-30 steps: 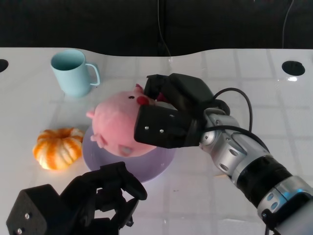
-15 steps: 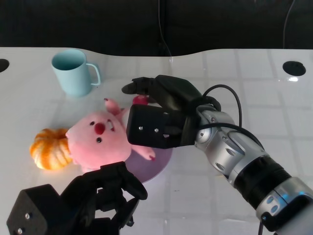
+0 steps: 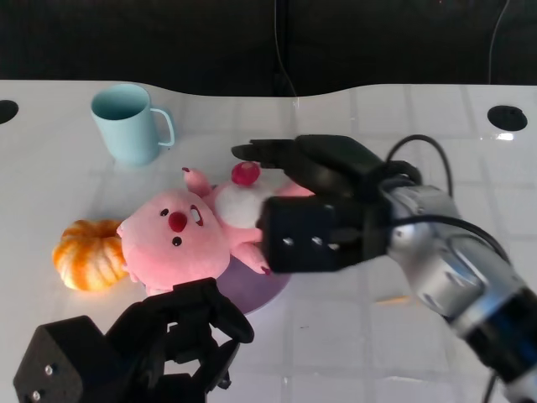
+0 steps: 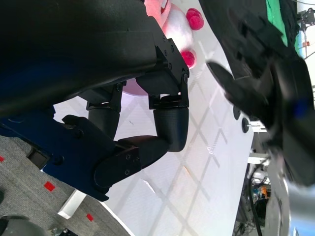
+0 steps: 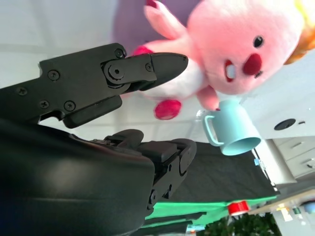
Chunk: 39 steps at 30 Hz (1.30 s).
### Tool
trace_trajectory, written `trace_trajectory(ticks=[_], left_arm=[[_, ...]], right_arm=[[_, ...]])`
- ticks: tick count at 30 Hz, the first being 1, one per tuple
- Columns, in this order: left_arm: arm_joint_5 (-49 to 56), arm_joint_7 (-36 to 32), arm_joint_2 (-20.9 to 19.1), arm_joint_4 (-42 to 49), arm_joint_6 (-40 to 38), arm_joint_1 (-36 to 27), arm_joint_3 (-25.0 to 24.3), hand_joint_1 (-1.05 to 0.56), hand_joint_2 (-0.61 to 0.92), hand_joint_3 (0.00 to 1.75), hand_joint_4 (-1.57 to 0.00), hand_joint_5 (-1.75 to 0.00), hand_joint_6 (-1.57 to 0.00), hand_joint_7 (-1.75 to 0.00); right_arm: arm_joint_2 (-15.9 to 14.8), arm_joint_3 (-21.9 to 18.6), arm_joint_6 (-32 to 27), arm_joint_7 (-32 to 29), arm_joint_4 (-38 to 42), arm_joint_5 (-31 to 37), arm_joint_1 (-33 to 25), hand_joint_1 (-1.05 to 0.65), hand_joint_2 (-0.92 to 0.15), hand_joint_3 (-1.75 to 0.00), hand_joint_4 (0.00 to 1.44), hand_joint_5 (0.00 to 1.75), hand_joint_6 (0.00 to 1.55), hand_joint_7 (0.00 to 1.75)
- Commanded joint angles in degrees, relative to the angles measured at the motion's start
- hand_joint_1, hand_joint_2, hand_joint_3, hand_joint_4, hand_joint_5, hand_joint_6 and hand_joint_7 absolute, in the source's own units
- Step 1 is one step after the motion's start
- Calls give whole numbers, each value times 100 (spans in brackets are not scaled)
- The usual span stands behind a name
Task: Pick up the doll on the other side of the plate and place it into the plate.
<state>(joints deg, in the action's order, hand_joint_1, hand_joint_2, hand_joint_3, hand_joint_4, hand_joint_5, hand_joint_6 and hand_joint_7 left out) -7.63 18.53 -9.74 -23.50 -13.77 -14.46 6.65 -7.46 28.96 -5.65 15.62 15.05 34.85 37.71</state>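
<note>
One purple plate (image 3: pixel 270 290) sat on the white bench (image 3: pixel 419 126) and held one pink doll (image 3: pixel 197 231), which lay on its back across the plate, its head hanging over the rim toward one orange pumpkin (image 3: pixel 88 252). One blue mug (image 3: pixel 126 123) stood behind the plate. The right robot hand (image 3: pixel 315 214) hovered just beside the doll, fingers spread, gripping nothing. The left robot hand (image 3: pixel 143 353) was curled closed, empty, in front of the plate.

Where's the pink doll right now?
In the head view the pink doll lies on the purple plate, left of the right hand, its head overhanging toward the orange pumpkin.
</note>
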Motion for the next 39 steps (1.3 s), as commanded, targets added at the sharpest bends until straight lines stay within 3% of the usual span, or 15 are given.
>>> trace_trajectory(ticks=[1,10,12,15,22,27,33,35,36,37,39], left_arm=[[3,-32,-47,-11,33,4,-29,-32,61,99,-62,-175,-66,-138],[35,-36,-69,-22,9,24,-30,-33,61,97,-61,-175,-66,-138],[37,-30,-71,-17,20,28,-33,-33,62,97,-61,-175,-65,-138],[61,-45,-73,-16,14,39,-31,-33,62,96,-61,-175,-65,-138],[43,-34,-76,-15,0,67,-50,-32,64,94,-61,-175,-66,-138],[54,-41,-110,-40,-62,80,-76,-32,63,94,-61,-175,-66,-138],[36,10,-170,41,76,75,-147,-32,63,94,-61,-175,-67,-138],[19,27,-192,77,115,72,-184,-32,64,93,-61,-175,-68,-138],[-1,39,-198,84,121,69,-201,-32,64,93,-61,-175,-68,-137],[-25,54,-203,77,114,61,-214,-32,64,93,-61,-175,-68,-137],[-46,81,-215,70,123,45,-223,-31,64,93,-60,-175,-67,-136]], right_arm=[[-441,-285,197,150,-765,-195,-500,-70,-92,-20,25,28,32,2],[-1100,-1028,599,125,-2105,-648,-1944,-62,-92,-14,41,42,45,7],[-1199,-1177,744,60,-2295,-715,-2271,-59,-92,-10,36,63,49,9],[-1320,-1396,1016,-82,-2553,-794,-2762,-54,-92,-8,39,72,56,11],[-1315,-1802,1126,-228,-3122,-996,-3630,-40,-91,-3,56,81,72,18],[-1331,-2032,913,-61,-3652,-1252,-4235,-13,-90,-2,71,87,82,23],[-1346,-2168,630,178,-4066,-1472,-4648,-1,-92,-6,85,99,99,31],[-1256,-2145,567,114,-3970,-1423,-4703,4,-92,-14,89,103,104,34],[-1256,-2118,608,65,-3889,-1347,-4697,7,-87,-27,89,108,106,37],[-1278,-2086,660,30,-3798,-1261,-4677,8,-72,-57,90,118,108,42],[-1310,-2042,741,-4,-3655,-1156,-4633,9,-54,-91,92,128,108,52]])
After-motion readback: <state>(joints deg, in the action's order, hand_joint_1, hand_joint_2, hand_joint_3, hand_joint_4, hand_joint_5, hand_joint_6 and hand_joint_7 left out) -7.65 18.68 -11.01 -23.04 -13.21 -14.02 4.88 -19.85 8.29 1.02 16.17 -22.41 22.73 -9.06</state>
